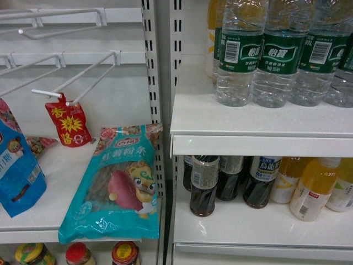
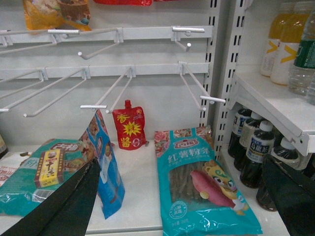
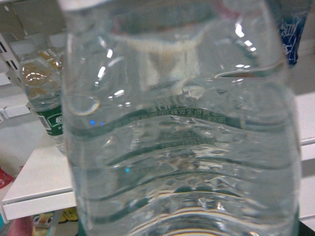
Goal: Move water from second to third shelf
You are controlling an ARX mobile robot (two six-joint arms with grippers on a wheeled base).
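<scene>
White shop shelving fills every view. Water bottle (image 3: pixel 182 147) fills the right wrist view, pressed close to the lens, probably held for the transfer; right jaws out of frame, so grip cannot be told. Behind it, more water (image 1: pixel 276 55) stands on the upper shelf (image 1: pixel 259 124). Left gripper (image 2: pixel 187 196) hangs open, idle, near the teal snack bag (image 2: pixel 202 187).

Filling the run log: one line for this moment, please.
left pincer: open, empty | right pincer: unseen | water bottle: fills right wrist view | grasp: unconfirmed
</scene>
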